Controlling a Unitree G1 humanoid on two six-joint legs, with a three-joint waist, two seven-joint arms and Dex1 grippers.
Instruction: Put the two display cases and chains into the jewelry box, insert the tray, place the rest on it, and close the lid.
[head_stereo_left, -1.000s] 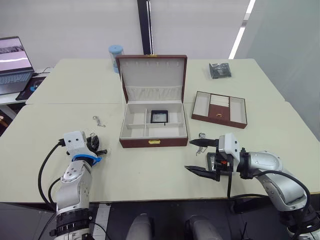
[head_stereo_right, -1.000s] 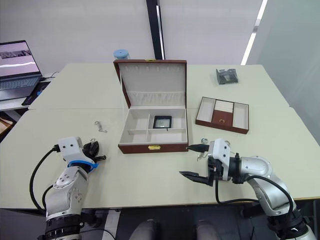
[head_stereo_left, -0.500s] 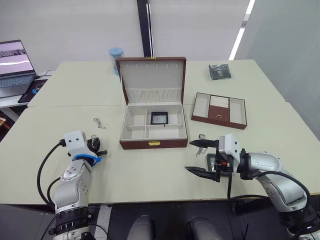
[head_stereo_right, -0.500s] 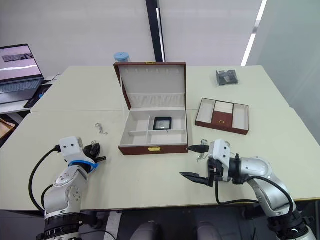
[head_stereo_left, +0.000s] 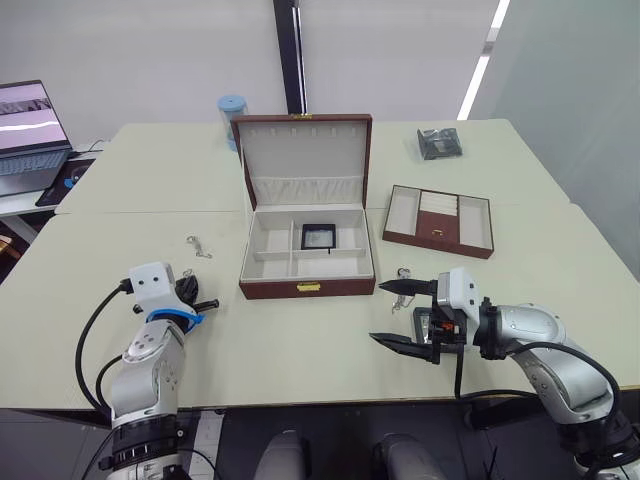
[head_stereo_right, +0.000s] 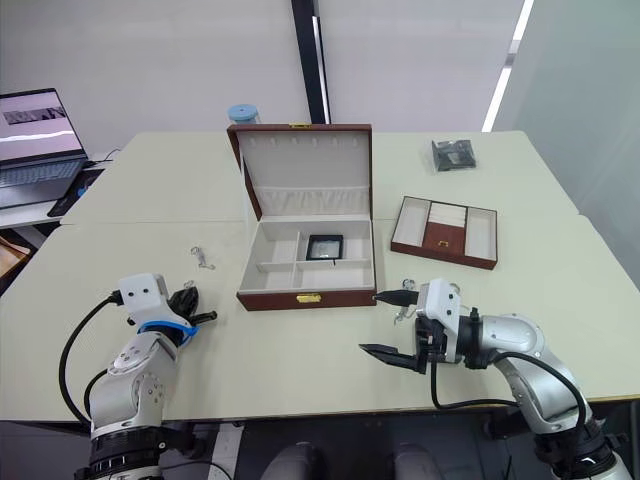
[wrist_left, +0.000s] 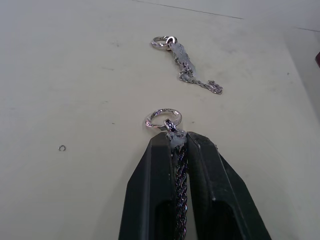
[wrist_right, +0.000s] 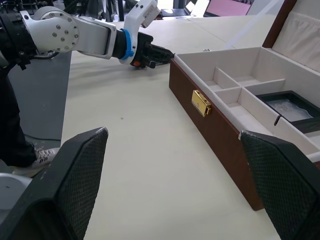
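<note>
In the left eye view, the jewelry box (head_stereo_left: 307, 250) stands open at mid-table, its cream-lined lid (head_stereo_left: 305, 160) upright and one display case (head_stereo_left: 319, 235) lying in a rear compartment. The tray (head_stereo_left: 439, 219) sits apart to the box's right, a dark packet (head_stereo_left: 440, 141) behind it, and a blue-capped cup (head_stereo_left: 232, 112) behind the lid. A loose silver chain (head_stereo_left: 198, 244) lies left of the box.

In the left wrist view, the left gripper (wrist_left: 177, 141) is clamped on a ringed chain piece (wrist_left: 170, 127), ring resting on the table.

In the right wrist view, the right gripper (wrist_right: 170, 165) is spread wide before the gold clasp (wrist_right: 201, 102).

Nothing on the table has moved since the earlier frame.
</note>
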